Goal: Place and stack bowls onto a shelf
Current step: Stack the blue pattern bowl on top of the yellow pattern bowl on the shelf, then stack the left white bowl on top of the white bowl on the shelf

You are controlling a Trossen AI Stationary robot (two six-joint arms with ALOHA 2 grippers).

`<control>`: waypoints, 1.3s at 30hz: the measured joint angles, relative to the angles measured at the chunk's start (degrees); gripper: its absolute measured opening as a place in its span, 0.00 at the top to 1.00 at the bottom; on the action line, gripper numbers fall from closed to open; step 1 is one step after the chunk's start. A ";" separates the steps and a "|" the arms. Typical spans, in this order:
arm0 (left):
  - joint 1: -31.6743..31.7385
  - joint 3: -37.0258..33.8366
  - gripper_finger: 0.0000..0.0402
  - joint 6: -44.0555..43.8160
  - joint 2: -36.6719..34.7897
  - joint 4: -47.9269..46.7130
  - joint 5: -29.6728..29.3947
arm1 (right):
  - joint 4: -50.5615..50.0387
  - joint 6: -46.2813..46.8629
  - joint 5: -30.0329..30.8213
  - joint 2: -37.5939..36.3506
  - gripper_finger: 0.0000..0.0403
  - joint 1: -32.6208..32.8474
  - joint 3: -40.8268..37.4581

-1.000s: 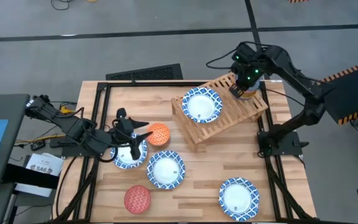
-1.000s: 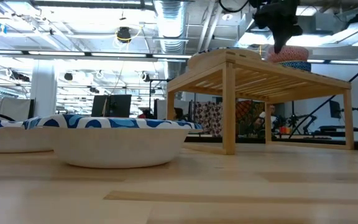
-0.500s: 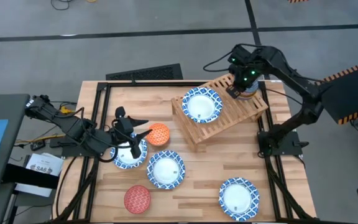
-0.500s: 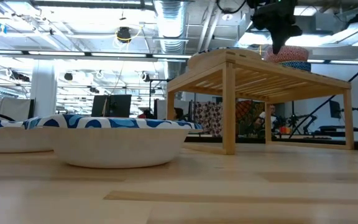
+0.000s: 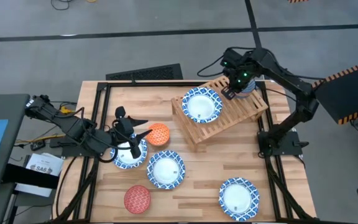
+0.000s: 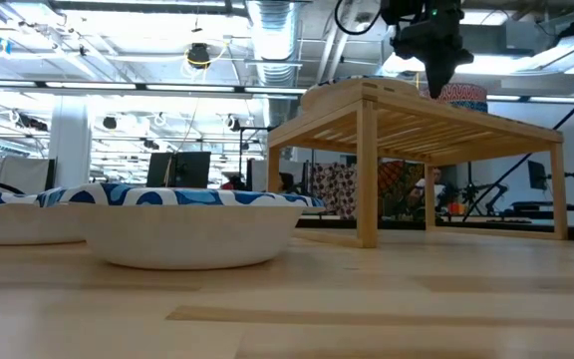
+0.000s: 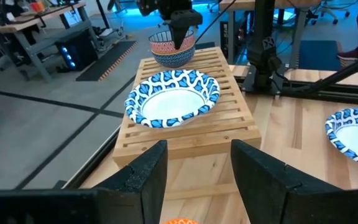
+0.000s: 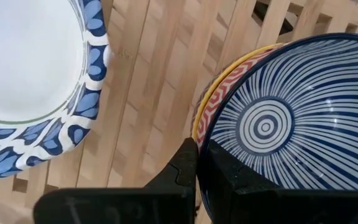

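Note:
The shelf (image 5: 229,115) stands slantwise at the table's far right. On it rest a wide blue-and-white bowl (image 5: 201,104) and a stack of small bowls (image 5: 246,86). The top bowl of the stack has a blue-striped inside (image 8: 272,118) and sits in a yellow-rimmed, red-patterned one (image 8: 219,84). My right gripper (image 5: 232,92) is shut at the stack's left edge, seen also in the low view (image 6: 434,90). My left gripper (image 5: 143,129) is open, above a blue-and-white bowl (image 5: 129,155) and beside an orange bowl (image 5: 159,134) on the table's left. My right gripper pinches the rim of the blue-striped bowl (image 8: 202,134) on the side toward the wide bowl. One finger (image 8: 222,171) is inside the bowl and one (image 8: 182,168) outside. The fingers come from above, pointing down. The bowl sits nested in the bowl beneath it on the shelf.
On the tabletop lie two more blue-and-white bowls (image 5: 165,169) (image 5: 238,197) and a red bowl (image 5: 137,199) near the front edge. The shelf has bare slats (image 8: 160,56) between the wide bowl and the stack. A black frame (image 5: 272,143) borders the table.
My right gripper has shifted toward the table's left along the shelf and turned a little, so more of the small stack shows in the high view. In the low view the stack's top bowl stands lower than before.

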 joint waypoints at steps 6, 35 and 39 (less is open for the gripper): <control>0.00 0.00 0.60 0.09 0.00 -0.01 -0.02 | -0.04 -0.23 1.41 0.05 0.88 -0.10 0.00; 0.00 0.00 0.60 0.46 0.02 -0.11 -0.07 | 1.79 -2.56 -0.79 -1.98 0.57 1.05 8.93; 0.04 0.00 0.60 0.46 0.02 -0.39 -0.28 | 7.58 -2.56 -4.12 -6.69 0.77 3.67 3.66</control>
